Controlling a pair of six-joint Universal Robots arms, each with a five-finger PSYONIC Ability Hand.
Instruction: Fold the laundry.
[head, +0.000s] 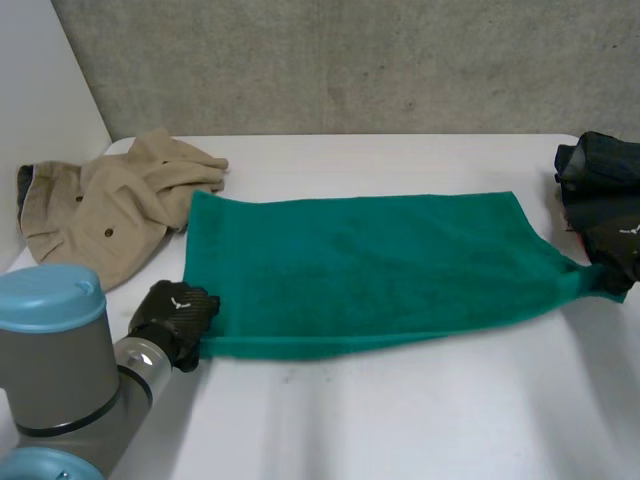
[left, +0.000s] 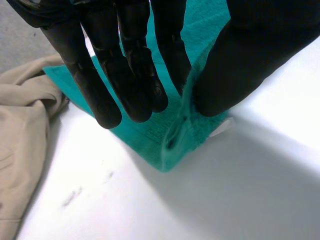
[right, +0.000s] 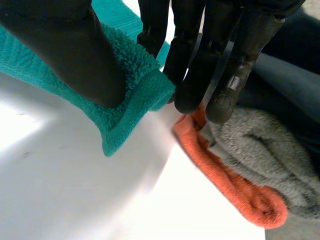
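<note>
A green towel (head: 360, 265) lies spread flat across the middle of the white table. My left hand (head: 175, 315) is at its near left corner. In the left wrist view that corner (left: 175, 135) stands up pinched between the thumb and the fingers (left: 130, 75). My right hand (head: 615, 245) is at the near right corner, which is pulled out to a point. There the thumb (right: 65, 45) presses the towel's thick edge (right: 130, 85) against the fingers, so the corner is lifted just off the table.
A crumpled beige garment (head: 110, 205) lies at the back left, close to the towel's far left corner and the side wall. Beside my right hand sits a pile: a dark garment (head: 595, 160), a grey cloth (right: 265, 145) and an orange cloth (right: 225, 175).
</note>
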